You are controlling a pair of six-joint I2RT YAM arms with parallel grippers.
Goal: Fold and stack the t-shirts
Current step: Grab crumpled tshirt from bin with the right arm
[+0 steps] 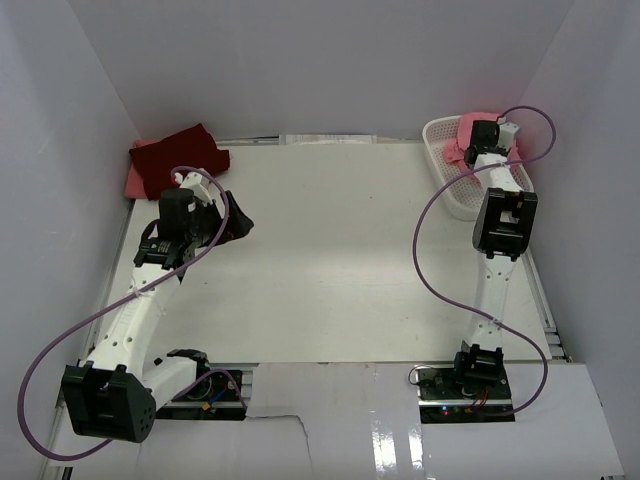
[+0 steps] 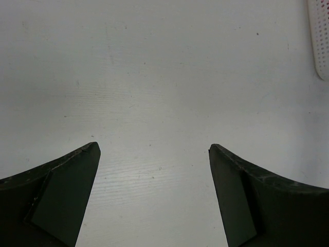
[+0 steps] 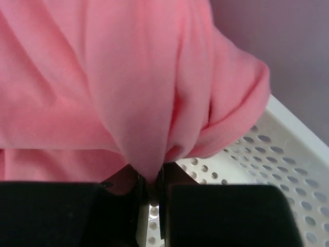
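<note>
Presently, white table (image 1: 330, 260) carries a mesh basket (image 1: 455, 203) far right with the pink t-shirt (image 3: 128, 77) in it, maroon t-shirt (image 1: 180, 155) lying on salmon t-shirt (image 1: 135, 183) far left, right gripper (image 3: 151, 188) pinching a pink t-shirt fold, left gripper (image 2: 154, 152) spread wide above the tabletop

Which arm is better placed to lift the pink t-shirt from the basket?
The right. The right gripper is shut on a fold of the pink t-shirt in the basket; the left gripper hangs open over the table.
</note>
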